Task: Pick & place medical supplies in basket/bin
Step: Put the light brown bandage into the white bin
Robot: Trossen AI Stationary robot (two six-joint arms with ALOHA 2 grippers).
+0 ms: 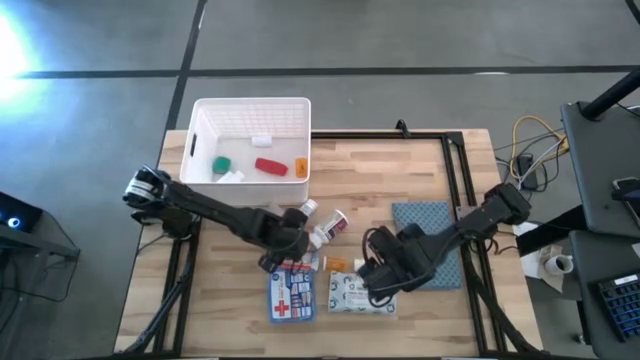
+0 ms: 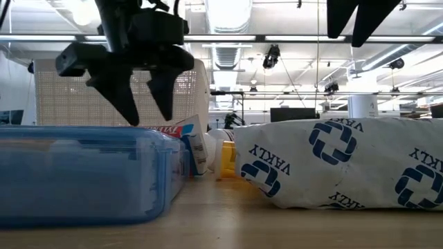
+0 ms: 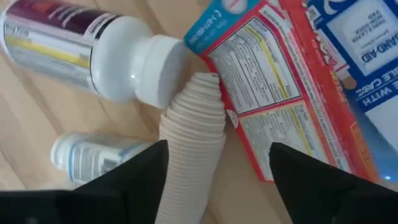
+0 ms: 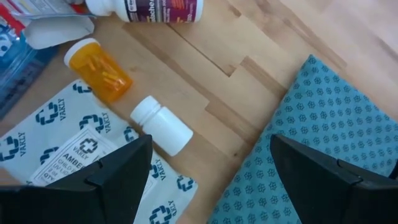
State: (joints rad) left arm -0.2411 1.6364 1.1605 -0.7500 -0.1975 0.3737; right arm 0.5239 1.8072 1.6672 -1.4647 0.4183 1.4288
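Supplies crowd the lower centre of the table (image 1: 400,160): the left gripper (image 1: 290,245) hangs spread among pill bottles (image 1: 325,228), a tan roll (image 3: 193,143) and a first-aid pouch (image 1: 291,296). The wipes pack (image 1: 362,294) blocks the lower middle. Bare wood lies open at upper centre, beside the white bin (image 1: 250,107).

The dark left arm reaches from the table's left edge toward its middle, its two-finger left pincer (image 1: 290,243) pointing down with the fingers (image 3: 134,180) spread apart and nothing clamped between them. The dark right arm comes in from the right edge, bent low, and its right pincer (image 1: 378,272) hangs over the front middle with its fingers (image 4: 118,171) likewise wide and empty.
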